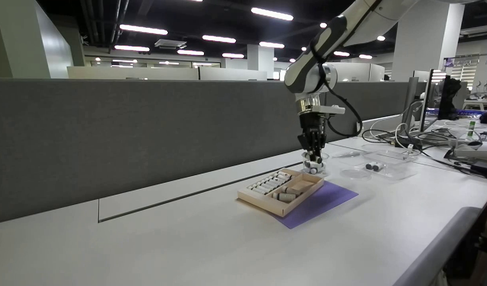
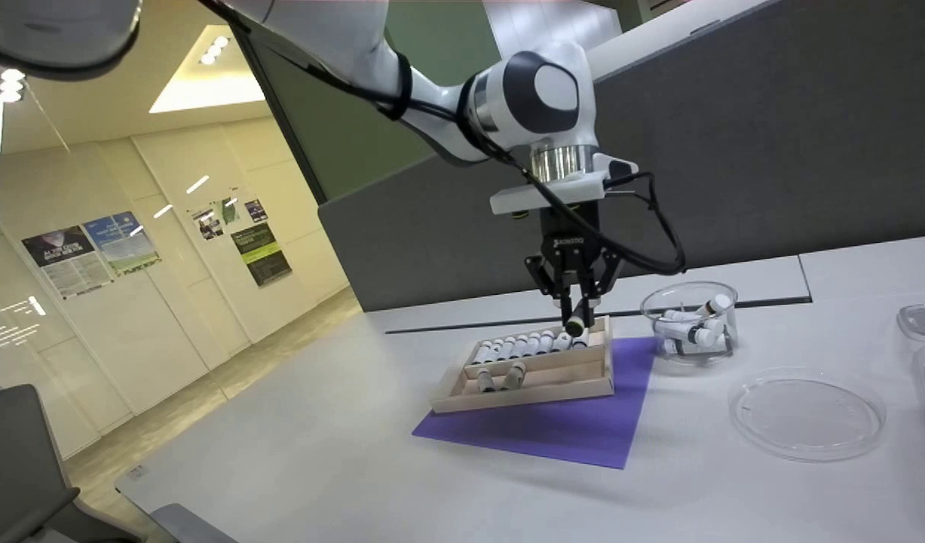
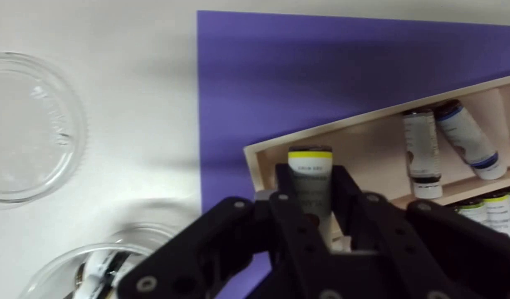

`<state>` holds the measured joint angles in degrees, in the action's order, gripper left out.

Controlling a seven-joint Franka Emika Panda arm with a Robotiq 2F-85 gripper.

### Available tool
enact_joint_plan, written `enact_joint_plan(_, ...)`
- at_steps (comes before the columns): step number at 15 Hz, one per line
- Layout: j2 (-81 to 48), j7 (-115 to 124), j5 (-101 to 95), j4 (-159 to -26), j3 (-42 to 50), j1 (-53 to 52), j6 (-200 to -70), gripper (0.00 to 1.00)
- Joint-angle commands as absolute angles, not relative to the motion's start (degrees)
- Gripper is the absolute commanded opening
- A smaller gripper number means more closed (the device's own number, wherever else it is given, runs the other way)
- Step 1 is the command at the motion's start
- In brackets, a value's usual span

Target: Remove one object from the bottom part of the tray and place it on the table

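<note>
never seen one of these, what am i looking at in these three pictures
This is a robot arm ending in a black two-fingered hand. Two pictures come from cameras outside it; the close-up is shot from its wrist. On the white table lies a purple sheet, partly under a wooden tray holding small labelled vials. Nearby are a clear cup with more vials and a flat clear round dish. The hand is closed on one yellow-banded vial.

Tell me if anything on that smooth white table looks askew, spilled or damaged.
The light tan rectangular wooden tray sits askew on the thin purple sheet, partly off it. Inside, two white-labelled cylindrical vials lie splayed, unlike the neat row of vials alongside. No spill or damage shows.
</note>
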<state>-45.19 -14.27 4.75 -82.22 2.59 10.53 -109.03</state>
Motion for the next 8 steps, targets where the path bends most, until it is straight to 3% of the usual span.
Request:
enact_joint_plan(1, -38.1, -16.0, 3.0, -93.2, 3.9, 12.4, -117.4, 0.05)
enact_joint_plan(8, -37.6, -19.1, 5.7, -102.2, 4.3, 18.4, -125.0, 0.05)
